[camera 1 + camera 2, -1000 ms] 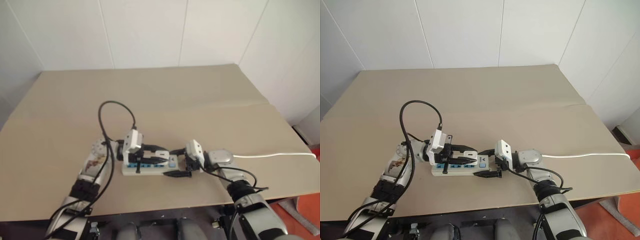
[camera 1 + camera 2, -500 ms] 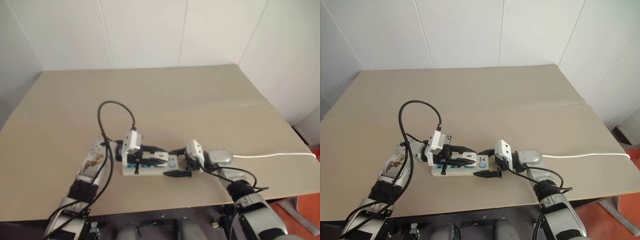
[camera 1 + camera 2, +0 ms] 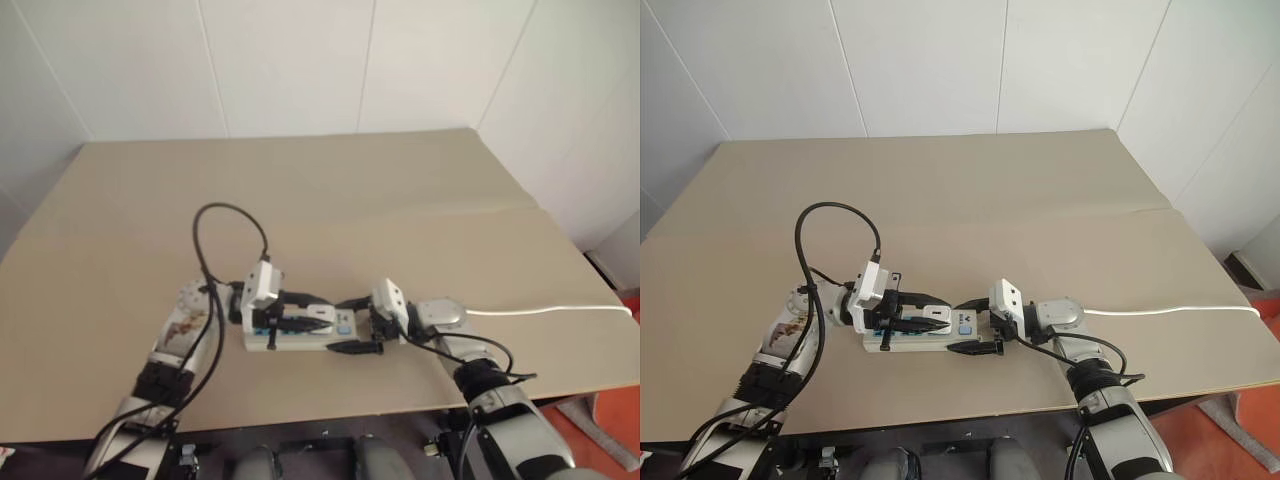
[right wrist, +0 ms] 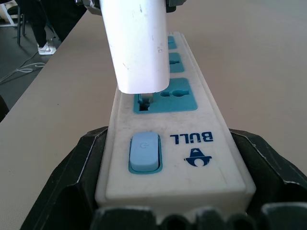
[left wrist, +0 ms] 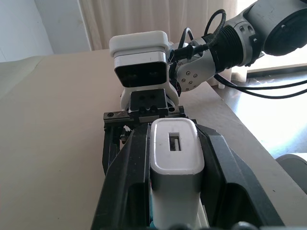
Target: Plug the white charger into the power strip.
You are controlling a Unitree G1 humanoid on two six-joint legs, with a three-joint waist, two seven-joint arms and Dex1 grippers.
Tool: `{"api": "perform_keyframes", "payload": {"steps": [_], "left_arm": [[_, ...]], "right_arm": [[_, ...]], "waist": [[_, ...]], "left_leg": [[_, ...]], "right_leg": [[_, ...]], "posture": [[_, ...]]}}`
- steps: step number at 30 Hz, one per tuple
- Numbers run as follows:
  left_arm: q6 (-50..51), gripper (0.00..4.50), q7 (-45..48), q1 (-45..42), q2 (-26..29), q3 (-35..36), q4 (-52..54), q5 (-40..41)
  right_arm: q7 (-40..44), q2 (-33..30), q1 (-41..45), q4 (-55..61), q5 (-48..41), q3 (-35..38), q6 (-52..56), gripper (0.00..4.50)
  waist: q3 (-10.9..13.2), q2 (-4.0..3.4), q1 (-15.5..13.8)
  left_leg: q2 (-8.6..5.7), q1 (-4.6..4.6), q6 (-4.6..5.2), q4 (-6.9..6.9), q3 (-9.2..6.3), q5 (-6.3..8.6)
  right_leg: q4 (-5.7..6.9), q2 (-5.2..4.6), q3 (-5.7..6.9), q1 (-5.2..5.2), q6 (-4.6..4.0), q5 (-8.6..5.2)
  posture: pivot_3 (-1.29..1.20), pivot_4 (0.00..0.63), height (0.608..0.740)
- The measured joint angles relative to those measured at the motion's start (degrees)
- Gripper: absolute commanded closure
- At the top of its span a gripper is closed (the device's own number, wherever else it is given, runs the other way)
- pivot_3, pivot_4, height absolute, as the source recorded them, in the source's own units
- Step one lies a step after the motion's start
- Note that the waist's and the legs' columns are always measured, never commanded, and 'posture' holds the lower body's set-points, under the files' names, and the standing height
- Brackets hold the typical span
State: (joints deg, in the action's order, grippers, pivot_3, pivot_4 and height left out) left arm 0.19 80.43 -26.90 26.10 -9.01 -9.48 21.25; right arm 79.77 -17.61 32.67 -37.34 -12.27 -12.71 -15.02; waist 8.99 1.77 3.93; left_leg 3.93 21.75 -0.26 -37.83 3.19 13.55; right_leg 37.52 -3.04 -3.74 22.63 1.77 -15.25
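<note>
Charger (image 5: 175, 165), white and cube-shaped, stands over the socket nearest the switch end of the power strip (image 4: 175, 143). In the right wrist view its prongs reach down into the slots of that blue socket face (image 4: 166, 95), but a gap shows between the charger's underside and the socket, so it is not pushed fully home. The charger's top face carries a small rectangular port.

The left gripper (image 5: 175, 201) is clamped on the charger: its two black fingers (image 5: 125, 182) press against the two opposite sides of the white body. This gripper reaches in level from the robot's left, along the length of the strip.

The power strip lies flat on the tan table (image 3: 330, 190), near the front edge, with its long side running left to right. Its pale blue switch (image 4: 144, 151) sits at the right end, next to a blue printed logo, and two more blue sockets follow behind the charger.

The right gripper (image 4: 172, 191) holds this switch end of the strip; its black fingers (image 4: 72, 172) touch both long sides of the bar, one on each side. In the head view the two grippers face each other over the strip.

A white cord (image 3: 550, 309) runs from the right arm's side across the table to its right edge. A black cable (image 3: 830, 240) loops above the left arm.
</note>
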Motion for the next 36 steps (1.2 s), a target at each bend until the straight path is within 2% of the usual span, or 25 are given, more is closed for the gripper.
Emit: {"api": "perform_keyframes", "payload": {"steps": [36], "left_arm": [[-1.2,3.47,0.3,0.3,-0.4,-0.7,-0.5,-0.7]], "right_arm": [[0.0,0.1,0.4,-1.1,0.0,-0.1,-0.5,1.08]], "waist": [[0.0,0.0,0.0]], "left_leg": [[0.01,-0.25,0.0,0.06,0.01,0.0]], "right_leg": [[-0.1,0.0,0.0,-0.25,0.0,0.0]], "posture": [[0.0,0.15,0.74]]}}
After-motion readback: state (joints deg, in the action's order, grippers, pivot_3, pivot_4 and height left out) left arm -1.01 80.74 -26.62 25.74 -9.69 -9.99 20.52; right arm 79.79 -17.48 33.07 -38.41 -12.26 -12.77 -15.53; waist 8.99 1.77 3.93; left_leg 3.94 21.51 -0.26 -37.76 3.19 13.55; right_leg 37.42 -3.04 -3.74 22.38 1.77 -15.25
